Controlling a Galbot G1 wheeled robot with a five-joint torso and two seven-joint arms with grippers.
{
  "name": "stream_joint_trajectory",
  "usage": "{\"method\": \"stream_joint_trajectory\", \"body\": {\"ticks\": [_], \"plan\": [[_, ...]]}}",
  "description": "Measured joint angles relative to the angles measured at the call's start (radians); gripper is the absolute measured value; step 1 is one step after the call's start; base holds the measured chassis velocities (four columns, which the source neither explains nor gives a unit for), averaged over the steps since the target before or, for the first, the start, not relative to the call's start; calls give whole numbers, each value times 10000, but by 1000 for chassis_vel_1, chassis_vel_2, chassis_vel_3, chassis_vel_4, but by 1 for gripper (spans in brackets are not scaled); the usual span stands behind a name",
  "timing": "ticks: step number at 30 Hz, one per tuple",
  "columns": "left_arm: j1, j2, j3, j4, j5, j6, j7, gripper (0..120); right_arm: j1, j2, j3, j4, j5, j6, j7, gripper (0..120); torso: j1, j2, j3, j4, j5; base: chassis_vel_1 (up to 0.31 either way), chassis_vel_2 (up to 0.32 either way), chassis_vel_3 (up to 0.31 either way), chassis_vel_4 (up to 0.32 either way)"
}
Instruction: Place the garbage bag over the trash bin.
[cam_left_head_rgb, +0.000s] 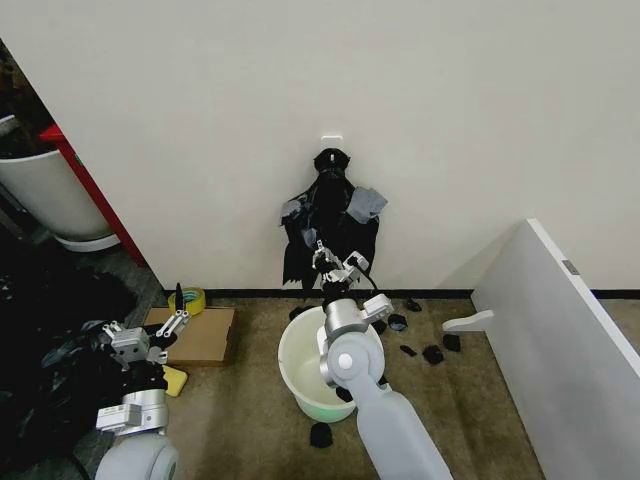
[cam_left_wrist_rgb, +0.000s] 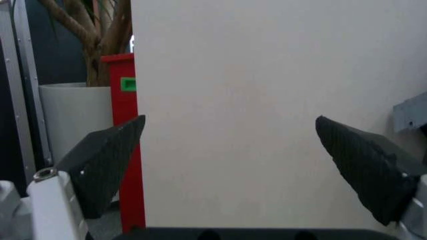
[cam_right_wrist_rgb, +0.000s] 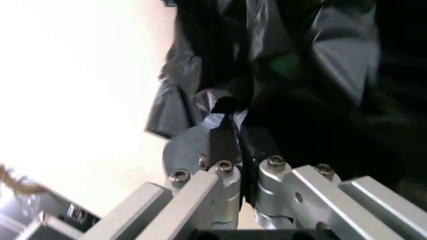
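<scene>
Bags hang in a black bunch (cam_left_head_rgb: 331, 222) on the wall, from a white hook, with grey patches on it. Our right gripper (cam_left_head_rgb: 337, 268) is up against the bottom of that bunch. In the right wrist view its fingers (cam_right_wrist_rgb: 223, 137) are squeezed together with a fold of thin shiny black plastic caught between them. We think this fold is the garbage bag (cam_right_wrist_rgb: 220, 107), but we cannot tell where one bag ends and the next begins.

The trash bin (cam_left_head_rgb: 300, 372) sits on the floor right under that arm, near the wall. Its mouth faces up and it has no bag in it yet. So the bag is above the bin and a bit farther back, toward the wall. It hangs long and straight down. We judge that the bag must come away from the wall and down toward us to reach the bin's mouth.

Our left gripper (cam_left_head_rgb: 148, 332) is off to the left, near a cardboard piece (cam_left_head_rgb: 200, 335) and a tape roll (cam_left_head_rgb: 187, 300). Its fingers are spread wide and hold nothing. The right arm is much nearer to both bag and bin.
</scene>
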Motion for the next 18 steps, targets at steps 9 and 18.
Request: {"method": "stream_joint_trajectory", "body": {"ticks": [9,18], "plan": [[-28,7,37,35,13,-8,0,100,-249,-2,21,-32,-280,197,-669,0,0,0,0,1,0,0,0,0,0],[-40,28,29,15,3,-21,-42,100,-1095,-735,8,174,-1426,565,-2269,0,0,0,-1,2,3,0,0,0,0]]}}
